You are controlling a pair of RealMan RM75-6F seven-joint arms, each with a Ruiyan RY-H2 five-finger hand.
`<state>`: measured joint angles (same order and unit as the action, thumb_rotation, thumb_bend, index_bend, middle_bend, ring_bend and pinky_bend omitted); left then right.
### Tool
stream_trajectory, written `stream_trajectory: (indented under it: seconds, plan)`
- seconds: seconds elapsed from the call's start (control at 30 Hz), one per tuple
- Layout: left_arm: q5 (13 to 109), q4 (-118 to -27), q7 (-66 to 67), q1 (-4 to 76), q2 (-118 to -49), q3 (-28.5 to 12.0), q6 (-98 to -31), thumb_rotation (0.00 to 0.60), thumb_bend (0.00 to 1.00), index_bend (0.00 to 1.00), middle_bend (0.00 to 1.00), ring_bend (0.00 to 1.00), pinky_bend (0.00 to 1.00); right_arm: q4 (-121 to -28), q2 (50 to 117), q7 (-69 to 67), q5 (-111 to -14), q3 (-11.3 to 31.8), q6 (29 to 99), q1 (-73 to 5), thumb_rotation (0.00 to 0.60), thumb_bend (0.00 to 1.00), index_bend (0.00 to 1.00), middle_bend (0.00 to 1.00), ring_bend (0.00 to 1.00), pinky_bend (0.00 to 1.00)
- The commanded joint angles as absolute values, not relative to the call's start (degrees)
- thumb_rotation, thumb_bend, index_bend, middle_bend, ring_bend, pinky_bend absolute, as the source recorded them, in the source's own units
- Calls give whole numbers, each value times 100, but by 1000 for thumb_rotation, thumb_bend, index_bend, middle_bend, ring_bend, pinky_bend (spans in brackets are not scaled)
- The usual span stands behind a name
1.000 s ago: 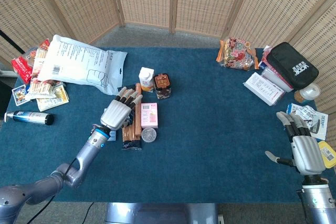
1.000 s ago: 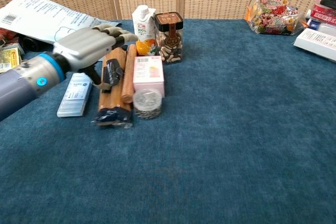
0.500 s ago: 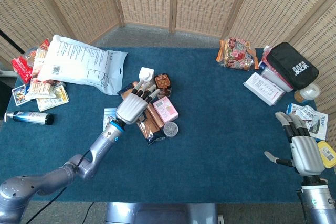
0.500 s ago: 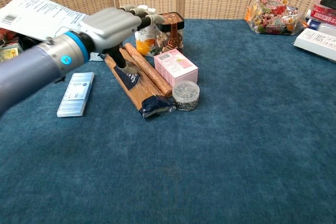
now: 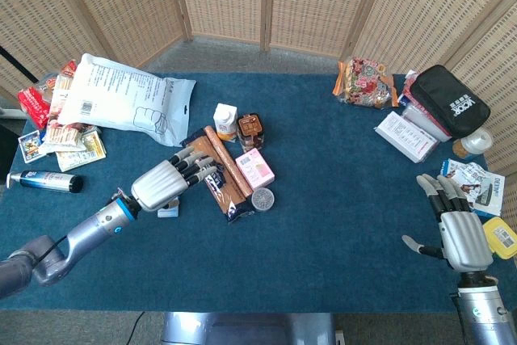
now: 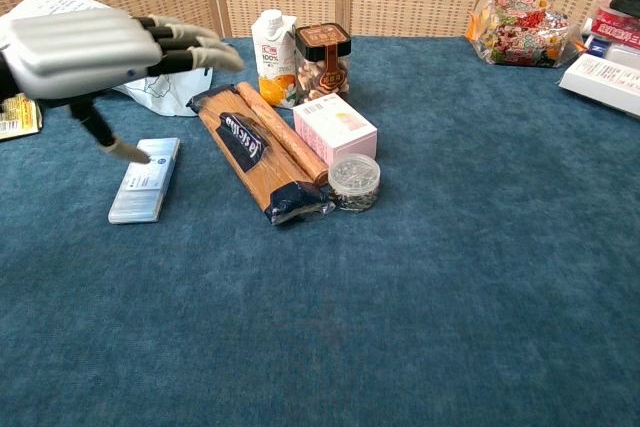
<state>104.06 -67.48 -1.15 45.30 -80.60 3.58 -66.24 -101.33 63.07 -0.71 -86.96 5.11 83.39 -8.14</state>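
The left hand [image 6: 85, 47] hovers open with fingers spread, holding nothing. It has drawn back from the long brown snack packet [image 6: 252, 152], which it pushed askew half a second ago. That packet now lies diagonally, untouched, just right of the hand. A flat blue-white pack [image 6: 146, 179] lies under the hand's thumb. Beyond the packet sit a pink box [image 6: 335, 128], a small round clear tub [image 6: 354, 181], a juice carton [image 6: 273, 44] and a brown-lidded jar [image 6: 322, 59]. Well apart from the packet, the right hand [image 5: 460, 228] rests open and empty.

Bright even daylight, soft faint shadows, both views sharp.
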Motion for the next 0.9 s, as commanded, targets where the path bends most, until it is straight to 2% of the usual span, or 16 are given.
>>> stream_trajectory:
  seconds: [0.03, 0.43, 0.9]
  plan:
    - [11094, -6019, -830, 4352, -7974, 921, -7350, 600, 0, 0, 0, 0, 148, -10131, 6338, -16, -8664, 515, 8315, -825, 600, 0, 0, 0, 0, 0]
    - [11627, -4498, -1718, 4178, -8003, 1489, -8108, 600, 0, 0, 0, 0, 219, -10076, 6476, 253, -8519, 542, 8206, -883, 600, 0, 0, 0, 0, 0]
    - [11715, -3249, -2003, 4262, -8477, 1762, -7894, 600, 0, 0, 0, 0, 224, -10055, 6569, 427, -8420, 566, 8177, -908, 600, 0, 0, 0, 0, 0]
